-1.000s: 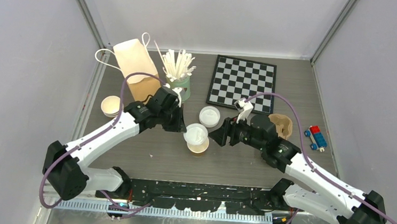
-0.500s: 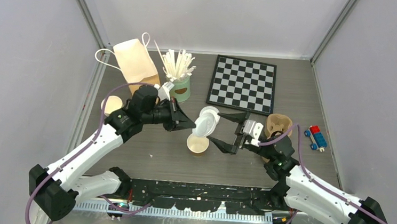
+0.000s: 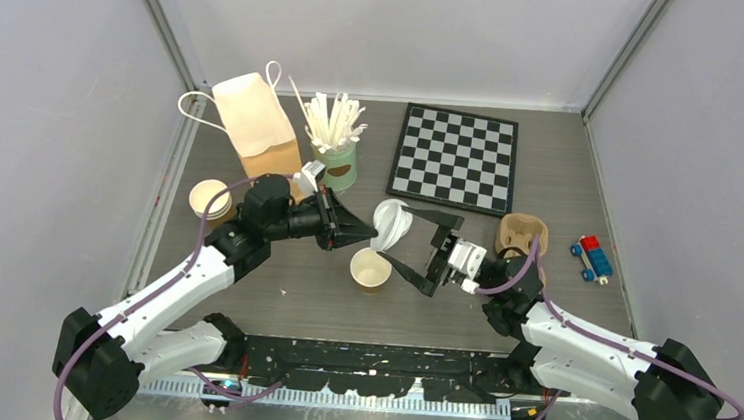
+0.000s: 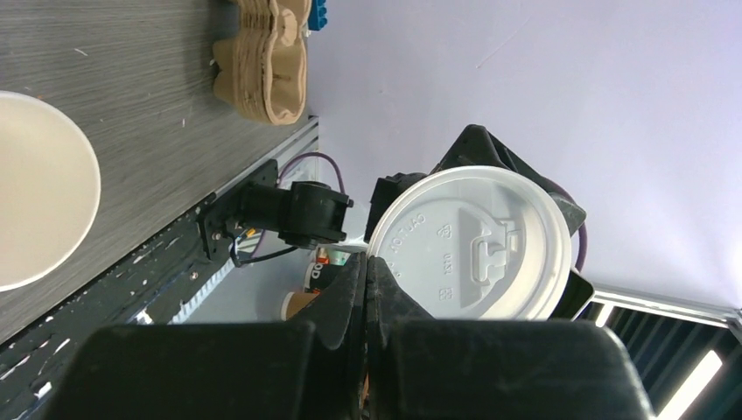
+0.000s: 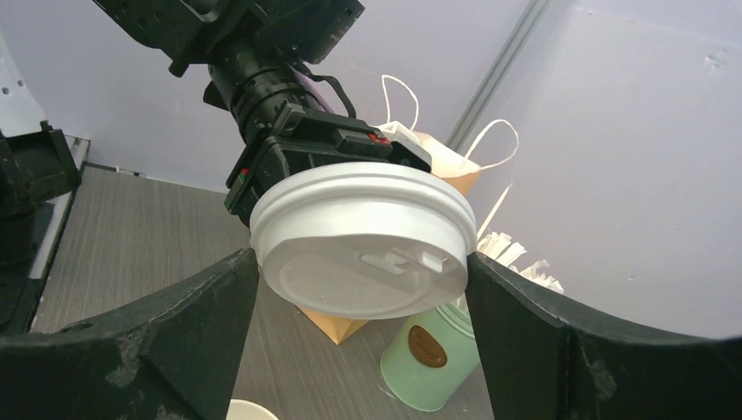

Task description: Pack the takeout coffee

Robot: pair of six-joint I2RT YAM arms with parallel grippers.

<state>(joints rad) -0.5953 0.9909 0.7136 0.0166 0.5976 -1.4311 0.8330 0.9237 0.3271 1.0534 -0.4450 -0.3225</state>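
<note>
My left gripper (image 3: pixel 371 232) is shut on the rim of a white lid (image 3: pixel 389 225) and holds it tilted on edge above the table. In the left wrist view the jaws (image 4: pixel 366 262) pinch the lid (image 4: pixel 468 245) at its edge. My right gripper (image 3: pixel 398 235) is wide open, facing the lid, with a finger on each side of it. In the right wrist view the lid (image 5: pixel 363 236) spans the gap between the fingers (image 5: pixel 175 341). An open tan cup (image 3: pixel 370 269) stands just below, also in the left wrist view (image 4: pixel 35 214). A second open cup (image 3: pixel 210 198) stands at far left.
A mint-green can of white sticks (image 3: pixel 339 167) and a paper bag (image 3: pixel 254 126) stand behind the left gripper. A chessboard (image 3: pixel 454 156) lies at the back. The brown pulp tray (image 3: pixel 522 234) and a toy truck (image 3: pixel 593 258) sit at right.
The lid was already held above the middle cup; my left gripper has lifted it higher and tilted it on edge. My right gripper has opened wide and turned to face the lid.
</note>
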